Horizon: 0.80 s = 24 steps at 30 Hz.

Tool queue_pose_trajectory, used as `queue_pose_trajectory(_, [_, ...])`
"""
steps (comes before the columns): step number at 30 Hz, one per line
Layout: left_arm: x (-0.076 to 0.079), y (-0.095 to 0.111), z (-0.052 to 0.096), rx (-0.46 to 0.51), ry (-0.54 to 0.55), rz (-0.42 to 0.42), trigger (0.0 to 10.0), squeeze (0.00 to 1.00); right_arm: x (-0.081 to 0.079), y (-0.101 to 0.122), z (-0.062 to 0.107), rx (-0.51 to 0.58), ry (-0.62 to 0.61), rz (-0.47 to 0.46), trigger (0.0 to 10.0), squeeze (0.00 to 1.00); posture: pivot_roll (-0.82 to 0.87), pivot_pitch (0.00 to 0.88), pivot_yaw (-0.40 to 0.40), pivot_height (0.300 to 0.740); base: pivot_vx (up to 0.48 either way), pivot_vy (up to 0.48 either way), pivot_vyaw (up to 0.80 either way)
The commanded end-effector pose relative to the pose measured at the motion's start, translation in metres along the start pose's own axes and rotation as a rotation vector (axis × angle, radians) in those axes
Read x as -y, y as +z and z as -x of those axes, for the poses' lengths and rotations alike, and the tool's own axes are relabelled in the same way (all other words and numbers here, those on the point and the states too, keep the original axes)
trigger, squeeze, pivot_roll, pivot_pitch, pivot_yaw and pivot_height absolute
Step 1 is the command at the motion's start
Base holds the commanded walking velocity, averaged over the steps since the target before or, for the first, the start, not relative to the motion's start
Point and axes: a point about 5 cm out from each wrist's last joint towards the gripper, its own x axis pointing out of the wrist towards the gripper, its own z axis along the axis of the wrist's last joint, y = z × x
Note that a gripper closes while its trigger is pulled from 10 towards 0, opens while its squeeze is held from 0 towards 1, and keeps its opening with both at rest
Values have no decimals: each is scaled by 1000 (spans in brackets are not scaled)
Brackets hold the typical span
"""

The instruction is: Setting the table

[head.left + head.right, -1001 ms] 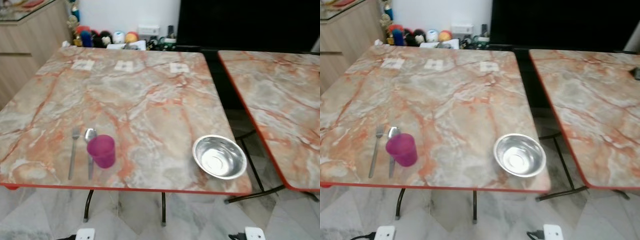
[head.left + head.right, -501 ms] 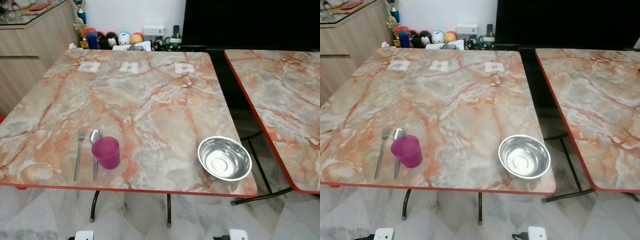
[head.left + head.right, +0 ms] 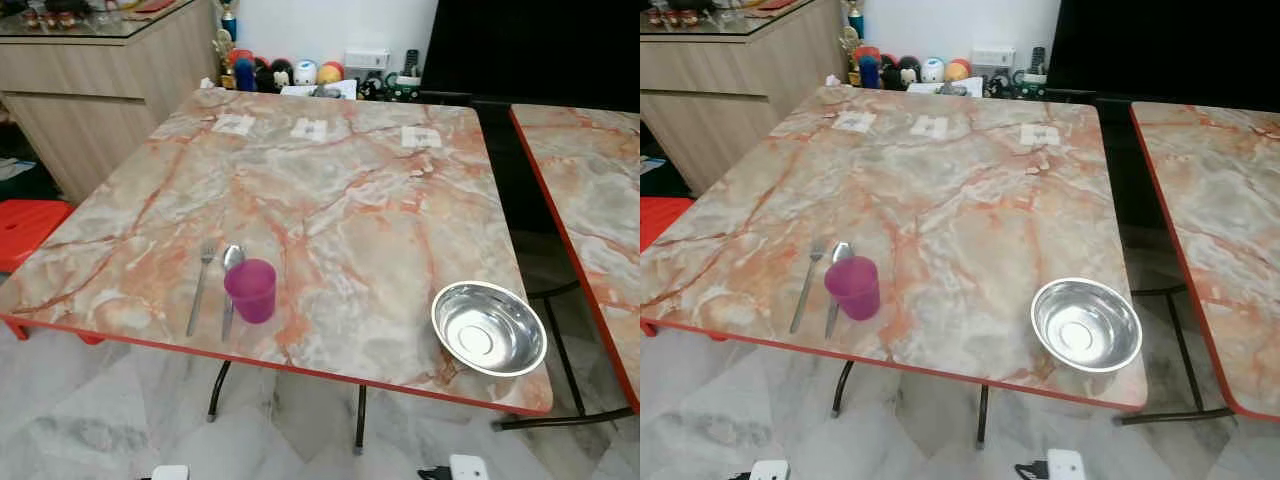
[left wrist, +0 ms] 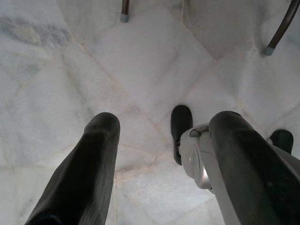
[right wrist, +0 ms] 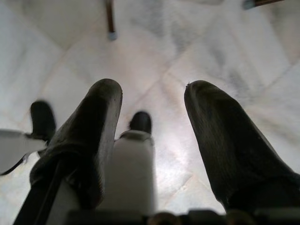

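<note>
We see a big marble-look table (image 3: 350, 200) with a red edge, and another table (image 3: 600, 190) beside it. The floor (image 3: 100, 420) is pale tile. A wooden cabinet (image 3: 110, 90) (light brown) stands near the white wall (image 3: 320, 25).

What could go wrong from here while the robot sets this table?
The steel bowl sits at the near right corner of the marble table, close to its red edge, so a bump may push it off. The purple cup stands touching the spoon, beside the fork; picking up cutlery may tip it.
</note>
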Motion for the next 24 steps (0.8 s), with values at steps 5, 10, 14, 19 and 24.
queue_pose_trajectory(5, [1, -10, 2, -37, -2, 6, 10000, 0, 8, 1, 1, 13, -42, -70, 10000, 0, 13, 92, -30, 740, 0, 0, 0])
queue_pose_trajectory(10, [1, -11, 3, -38, -3, 8, 10000, 0, 4, -4, 1, -5, -34, -56, 10000, 0, 15, 93, -30, 740, 0, 0, 0])
queue_pose_trajectory(14, [2, -12, 3, -39, -5, 8, 10000, 0, 1, -6, 1, -10, -29, -56, 10000, 0, 16, 94, -30, 740, 0, 0, 0])
queue_pose_trajectory(19, [2, -13, 3, -42, -6, 6, 10000, 0, 0, -6, 1, -10, -28, -61, 10000, 0, 15, 95, -29, 740, 0, 0, 0])
queue_pose_trajectory(24, [2, -15, 4, -48, -6, 2, 10000, 0, 2, -6, 1, -7, -30, -62, 10000, 0, 15, 95, -29, 740, 0, 0, 0])
